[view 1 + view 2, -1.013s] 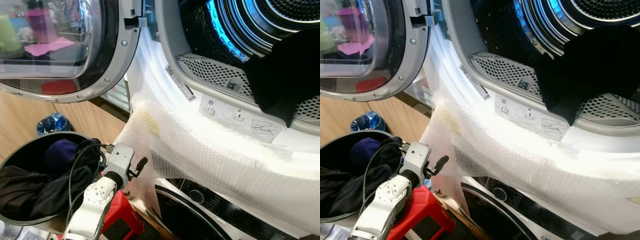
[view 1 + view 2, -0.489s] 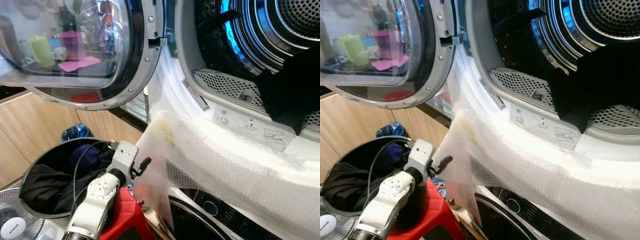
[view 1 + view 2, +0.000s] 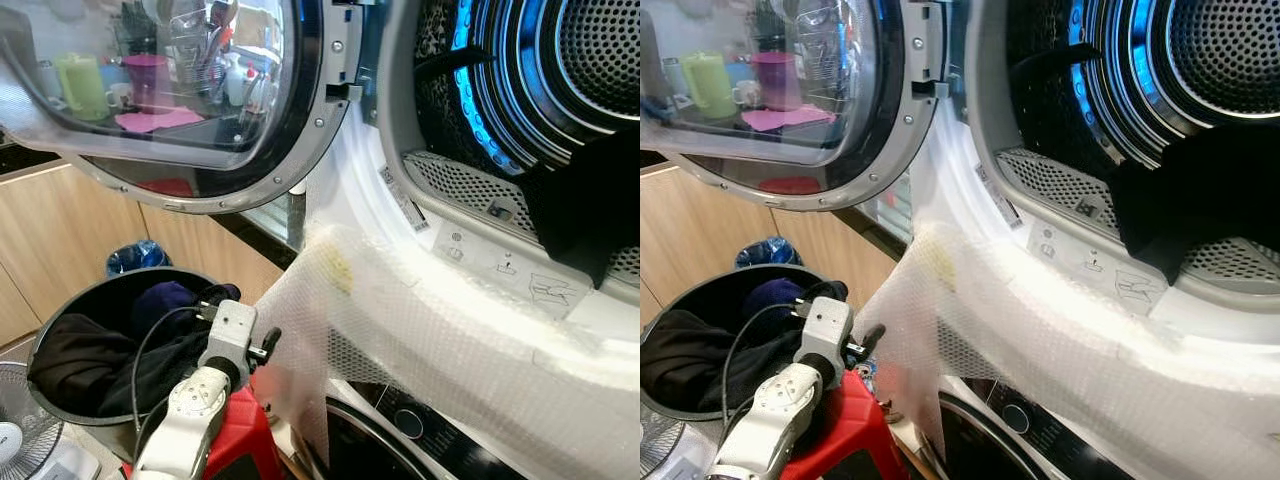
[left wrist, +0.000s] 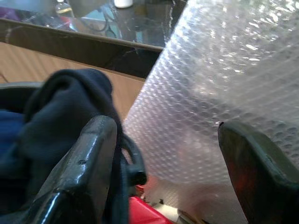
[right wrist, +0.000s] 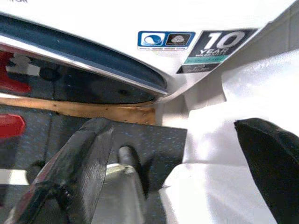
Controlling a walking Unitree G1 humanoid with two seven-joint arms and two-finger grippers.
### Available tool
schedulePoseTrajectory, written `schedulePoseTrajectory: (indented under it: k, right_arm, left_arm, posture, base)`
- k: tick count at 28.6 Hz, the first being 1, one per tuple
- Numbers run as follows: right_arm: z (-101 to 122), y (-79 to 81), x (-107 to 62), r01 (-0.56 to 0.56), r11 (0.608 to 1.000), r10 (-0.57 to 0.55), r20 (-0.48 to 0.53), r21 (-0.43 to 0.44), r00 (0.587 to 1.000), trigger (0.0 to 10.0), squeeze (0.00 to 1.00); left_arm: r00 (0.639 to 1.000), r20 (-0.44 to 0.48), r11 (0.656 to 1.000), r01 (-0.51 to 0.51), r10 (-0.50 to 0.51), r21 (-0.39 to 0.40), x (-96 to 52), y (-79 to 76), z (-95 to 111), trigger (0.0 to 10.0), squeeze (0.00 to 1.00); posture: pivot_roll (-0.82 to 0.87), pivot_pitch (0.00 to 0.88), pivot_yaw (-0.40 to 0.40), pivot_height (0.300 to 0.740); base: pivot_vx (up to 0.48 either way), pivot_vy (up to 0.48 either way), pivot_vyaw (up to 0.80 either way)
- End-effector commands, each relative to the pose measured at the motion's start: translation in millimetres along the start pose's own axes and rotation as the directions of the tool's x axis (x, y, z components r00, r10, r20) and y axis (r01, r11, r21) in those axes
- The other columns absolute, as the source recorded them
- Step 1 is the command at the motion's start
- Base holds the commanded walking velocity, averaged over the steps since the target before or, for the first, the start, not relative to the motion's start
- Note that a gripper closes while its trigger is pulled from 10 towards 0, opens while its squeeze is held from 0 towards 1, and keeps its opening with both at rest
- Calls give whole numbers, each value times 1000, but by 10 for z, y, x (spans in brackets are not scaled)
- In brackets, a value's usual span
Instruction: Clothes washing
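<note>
Compared with a moment ago, the left gripper (image 3: 262,345) is sitting at about the same height, fingers spread and holding nothing, just beside the right rim of the black laundry basket (image 3: 45,345). The dark clothes (image 3: 95,355) are lying to its left, inside the basket, nearer this arm.

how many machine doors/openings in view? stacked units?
2. Upper machine: door swung open to the robot's left, dark garment hanging over the drum rim. Lower machine below the bubble wrap: door shut, partly hidden.
</note>
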State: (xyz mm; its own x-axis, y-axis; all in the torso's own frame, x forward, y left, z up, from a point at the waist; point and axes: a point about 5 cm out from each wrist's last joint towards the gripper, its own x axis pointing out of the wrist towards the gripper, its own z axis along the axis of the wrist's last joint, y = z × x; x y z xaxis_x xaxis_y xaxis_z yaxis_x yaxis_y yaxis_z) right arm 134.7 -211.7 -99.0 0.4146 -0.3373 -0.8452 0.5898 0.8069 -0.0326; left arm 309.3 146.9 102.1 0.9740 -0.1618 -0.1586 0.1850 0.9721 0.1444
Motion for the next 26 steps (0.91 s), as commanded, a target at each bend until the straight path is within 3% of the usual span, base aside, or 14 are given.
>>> schedulePoseTrajectory:
  k: [1, 10, 26]
  right_arm:
    - [-12, -7, 0, 18, 999, -18, -15, 47, 1000, 10000, 0]
    - [-257, 45, -58, -11, 1000, 9, -83, -28, 997, 10000, 0]
    - [-265, 45, -60, -12, 999, 9, -85, -34, 996, 10000, 0]
  left_arm:
    - [999, 32, 1000, -9, 8, 7, 17, 54, 83, 10000, 0]
    - [995, 61, 997, -74, 73, 20, -45, 168, 150, 10000, 0]
    - [995, 61, 997, -78, 77, 20, -55, 171, 158, 10000, 0]
  posture:
    - [373, 0, -89, 740]
    - [378, 0, -65, 740]
    - [378, 0, -65, 740]
  base:
    - [0, 0, 0]
    - [0, 0, 0]
    - [0, 0, 0]
